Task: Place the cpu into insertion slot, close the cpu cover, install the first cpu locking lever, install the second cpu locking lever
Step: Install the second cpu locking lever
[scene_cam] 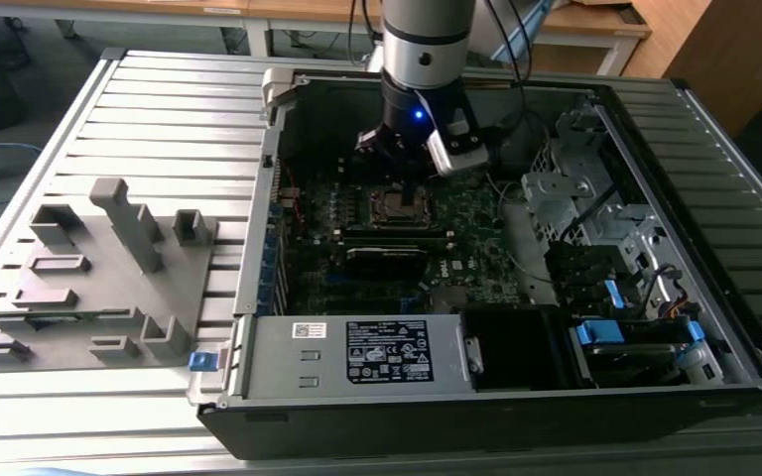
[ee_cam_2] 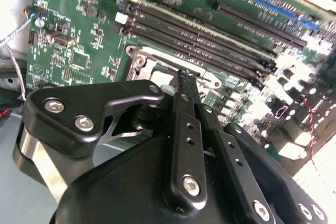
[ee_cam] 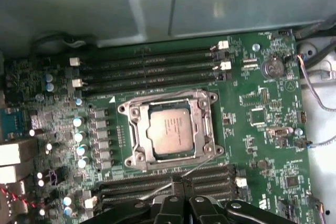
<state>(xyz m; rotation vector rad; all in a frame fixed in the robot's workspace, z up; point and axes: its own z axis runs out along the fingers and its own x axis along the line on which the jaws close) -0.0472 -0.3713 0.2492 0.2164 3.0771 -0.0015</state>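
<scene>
Where the exterior view looks into the open computer case (scene_cam: 487,397), the gripper (scene_cam: 401,159) is seen hanging from the arm (scene_cam: 424,40) above the green motherboard (scene_cam: 354,278), just over the edge of the insertion slot (scene_cam: 399,206). A grey fixture block (scene_cam: 90,288) is set on the slatted table (scene_cam: 156,99), towards the exterior view's left of the case.

Second wrist view: the black gripper (ee_cam_2: 185,77) is shown with its fingers (ee_cam_2: 186,129) pressed together, nothing held between them. Its tip is placed at the metal edge of the insertion slot (ee_cam_2: 142,56). Long black memory slots (ee_cam_2: 210,38) are ranged just beyond the socket.

First wrist view: the cpu (ee_cam: 169,127) is seated flat in the insertion slot (ee_cam: 128,111), silver-grey top upward. The cpu cover (ee_cam: 207,121) is laid down around it as a silver frame. The fingertips of the gripper (ee_cam: 177,182) are found closed, beside the socket's edge, over a row of memory slots (ee_cam: 152,69). Whether any lever is touched cannot be told.
</scene>
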